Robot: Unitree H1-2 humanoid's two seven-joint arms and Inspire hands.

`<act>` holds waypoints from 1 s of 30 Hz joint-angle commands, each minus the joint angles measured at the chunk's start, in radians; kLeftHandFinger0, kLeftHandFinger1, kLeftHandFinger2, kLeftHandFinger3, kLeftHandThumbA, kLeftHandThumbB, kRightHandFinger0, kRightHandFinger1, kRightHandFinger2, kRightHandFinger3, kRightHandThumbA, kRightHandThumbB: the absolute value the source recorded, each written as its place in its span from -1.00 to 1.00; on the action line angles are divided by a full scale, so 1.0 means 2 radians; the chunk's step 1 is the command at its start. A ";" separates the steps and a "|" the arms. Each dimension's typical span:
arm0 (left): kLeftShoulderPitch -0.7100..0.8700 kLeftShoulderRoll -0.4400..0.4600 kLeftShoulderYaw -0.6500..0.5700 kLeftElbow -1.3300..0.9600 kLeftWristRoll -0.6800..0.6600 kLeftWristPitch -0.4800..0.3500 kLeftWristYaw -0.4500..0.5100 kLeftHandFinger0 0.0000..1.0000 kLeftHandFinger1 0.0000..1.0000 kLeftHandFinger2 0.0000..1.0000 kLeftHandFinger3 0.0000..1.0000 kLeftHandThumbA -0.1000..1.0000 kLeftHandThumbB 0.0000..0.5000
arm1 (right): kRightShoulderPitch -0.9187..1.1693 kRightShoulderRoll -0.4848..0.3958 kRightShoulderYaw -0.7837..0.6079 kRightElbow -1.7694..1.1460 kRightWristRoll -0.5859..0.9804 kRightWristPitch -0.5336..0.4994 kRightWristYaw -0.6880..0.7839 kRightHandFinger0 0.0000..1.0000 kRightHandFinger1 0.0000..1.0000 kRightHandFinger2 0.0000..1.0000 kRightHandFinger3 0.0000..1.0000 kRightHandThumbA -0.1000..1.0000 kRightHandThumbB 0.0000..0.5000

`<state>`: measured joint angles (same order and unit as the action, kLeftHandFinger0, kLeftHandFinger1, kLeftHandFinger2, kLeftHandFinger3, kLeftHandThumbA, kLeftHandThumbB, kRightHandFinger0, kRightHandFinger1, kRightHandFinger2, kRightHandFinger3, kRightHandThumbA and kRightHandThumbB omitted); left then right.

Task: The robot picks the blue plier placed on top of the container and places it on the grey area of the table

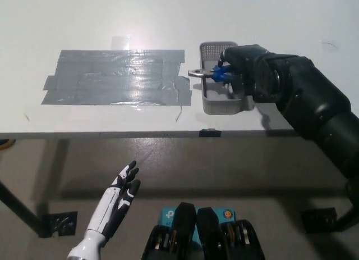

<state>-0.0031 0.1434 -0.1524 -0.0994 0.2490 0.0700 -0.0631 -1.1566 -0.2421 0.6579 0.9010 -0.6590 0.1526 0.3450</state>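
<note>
White tabletop (168,24), floor below its near edge. Grey taped area (112,77) at left, the drop zone. Grey mesh container (221,105) at right; blue plier (216,73) across its top, right hand (241,72) fingers closed on the handles for lifting. Left hand (115,206) rests low, open.

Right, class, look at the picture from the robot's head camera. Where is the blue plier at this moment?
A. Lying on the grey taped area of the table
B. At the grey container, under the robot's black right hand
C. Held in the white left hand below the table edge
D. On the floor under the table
B: the blue plier sits across the grey container with the black right hand over its handles, metal jaws poking out left.
</note>
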 commanded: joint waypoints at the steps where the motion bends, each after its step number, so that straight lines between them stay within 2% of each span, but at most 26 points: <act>1: -0.008 0.005 0.002 -0.018 0.005 -0.003 -0.002 1.00 1.00 1.00 1.00 1.00 0.39 | -0.024 -0.013 -0.006 0.013 -0.023 -0.030 -0.059 -0.65 0.22 0.77 -0.01 -1.00 -0.11; 2: -0.008 0.005 0.003 -0.016 0.005 -0.007 -0.001 1.00 1.00 1.00 1.00 1.00 0.39 | -0.025 -0.014 -0.007 0.014 -0.023 -0.030 -0.060 -0.61 0.28 0.82 0.02 -1.00 -0.12; 3: -0.009 0.005 0.003 -0.014 0.004 -0.009 -0.001 1.00 1.00 1.00 1.00 1.00 0.39 | -0.025 -0.016 -0.008 0.014 -0.023 -0.036 -0.064 -0.53 0.28 0.76 0.07 -1.00 -0.13; 5: -0.009 0.006 0.004 -0.014 0.000 -0.009 -0.003 1.00 1.00 1.00 1.00 1.00 0.36 | -0.027 -0.016 -0.008 0.021 -0.024 -0.043 -0.071 -0.53 0.19 0.58 -0.05 -1.00 -0.15; 6: -0.009 0.007 0.004 -0.012 0.005 -0.013 0.000 1.00 1.00 1.00 1.00 1.00 0.36 | -0.026 -0.017 -0.010 0.021 -0.023 -0.045 -0.073 -0.59 0.14 0.55 -0.09 -1.00 -0.15; 7: -0.010 0.007 0.004 -0.011 0.004 -0.013 0.000 1.00 1.00 1.00 1.00 1.00 0.36 | -0.026 -0.019 -0.012 0.020 -0.022 -0.048 -0.073 -0.58 0.18 0.61 -0.12 -1.00 -0.20; 8: -0.010 0.007 0.004 -0.010 0.003 -0.012 -0.001 1.00 1.00 1.00 1.00 1.00 0.39 | -0.025 -0.021 -0.015 0.014 -0.022 -0.046 -0.073 -0.60 0.17 0.61 -0.02 -1.00 -0.19; 9: -0.010 0.006 0.003 -0.010 0.002 -0.010 -0.002 1.00 1.00 1.00 1.00 1.00 0.39 | -0.023 -0.022 -0.016 0.013 -0.022 -0.048 -0.076 -0.62 0.16 0.61 -0.02 -1.00 -0.19; 11: -0.010 0.006 0.004 -0.011 0.001 -0.008 -0.003 1.00 1.00 1.00 1.00 1.00 0.44 | -0.023 -0.023 -0.019 0.010 -0.022 -0.047 -0.076 -0.60 0.26 0.73 -0.11 -1.00 -0.22; 12: -0.011 0.006 0.004 -0.011 0.000 -0.008 -0.003 1.00 1.00 1.00 1.00 1.00 0.42 | -0.027 -0.022 -0.021 0.014 -0.022 -0.047 -0.076 -0.57 0.26 0.72 -0.11 -1.00 -0.25; 13: -0.011 0.005 0.005 -0.013 -0.002 -0.005 -0.004 1.00 1.00 1.00 1.00 1.00 0.44 | -0.028 -0.022 -0.022 0.011 -0.024 -0.043 -0.076 -0.62 0.19 0.64 -0.12 -1.00 -0.28; 14: -0.012 0.005 0.005 -0.011 -0.001 -0.010 -0.003 1.00 1.00 1.00 1.00 1.00 0.40 | -0.031 -0.022 -0.024 0.012 -0.024 -0.040 -0.075 -0.70 0.11 0.60 0.24 -1.00 -0.29; 15: -0.013 0.007 0.004 -0.011 0.002 -0.009 -0.003 1.00 1.00 1.00 1.00 1.00 0.40 | -0.036 -0.021 -0.026 0.015 -0.023 -0.042 -0.074 -0.71 0.09 0.57 0.23 -1.00 -0.29; 17: -0.014 0.007 0.004 -0.008 0.004 -0.015 -0.001 1.00 1.00 1.00 1.00 1.00 0.35 | -0.046 -0.020 -0.029 0.023 -0.022 -0.050 -0.082 -0.83 -0.12 0.34 0.04 -1.00 -0.26; 18: -0.015 0.007 0.005 -0.007 0.003 -0.017 -0.001 1.00 1.00 1.00 1.00 1.00 0.35 | -0.050 -0.020 -0.031 0.027 -0.022 -0.054 -0.085 -0.83 -0.12 0.33 -0.02 -1.00 -0.25; 20: -0.016 0.008 0.005 -0.008 0.003 -0.014 -0.003 1.00 1.00 1.00 1.00 1.00 0.39 | -0.062 -0.019 -0.034 0.030 -0.022 -0.061 -0.094 -0.86 0.00 0.55 -0.31 -1.00 -0.23; 21: -0.016 0.008 0.004 -0.009 0.004 -0.013 -0.003 1.00 1.00 1.00 1.00 1.00 0.38 | -0.067 -0.017 -0.038 0.029 -0.020 -0.058 -0.093 -0.80 0.09 0.64 -0.33 -1.00 -0.17; 22: -0.017 0.008 0.004 -0.009 0.006 -0.010 -0.002 1.00 1.00 1.00 1.00 1.00 0.40 | -0.073 -0.017 -0.041 0.022 -0.021 -0.055 -0.096 -0.82 0.09 0.65 -0.35 -1.00 -0.11; 23: -0.016 0.008 0.004 -0.010 0.006 -0.010 -0.003 1.00 1.00 1.00 1.00 1.00 0.39 | -0.074 -0.017 -0.042 0.016 -0.024 -0.054 -0.099 -0.77 0.16 0.71 -0.21 -1.00 -0.10; 24: -0.016 0.008 0.003 -0.011 0.006 -0.009 -0.003 1.00 1.00 1.00 1.00 1.00 0.37 | -0.078 -0.016 -0.043 0.016 -0.024 -0.057 -0.104 -0.72 0.25 0.78 0.02 -1.00 -0.16; 27: -0.016 0.008 0.002 -0.014 0.008 -0.005 -0.005 1.00 1.00 1.00 1.00 1.00 0.38 | -0.093 -0.008 -0.041 0.026 -0.030 -0.073 -0.124 -0.63 0.38 0.99 0.83 -1.00 -0.18; 30: -0.017 0.008 0.001 -0.014 0.008 -0.005 -0.006 1.00 1.00 1.00 1.00 1.00 0.41 | -0.103 -0.001 -0.040 0.031 -0.029 -0.085 -0.131 -0.67 0.26 0.88 0.79 -1.00 -0.12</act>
<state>-0.0230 0.1469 -0.1514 -0.0997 0.2547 0.0690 -0.0692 -1.2517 -0.2513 0.5924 0.9728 -0.6944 0.0394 0.1760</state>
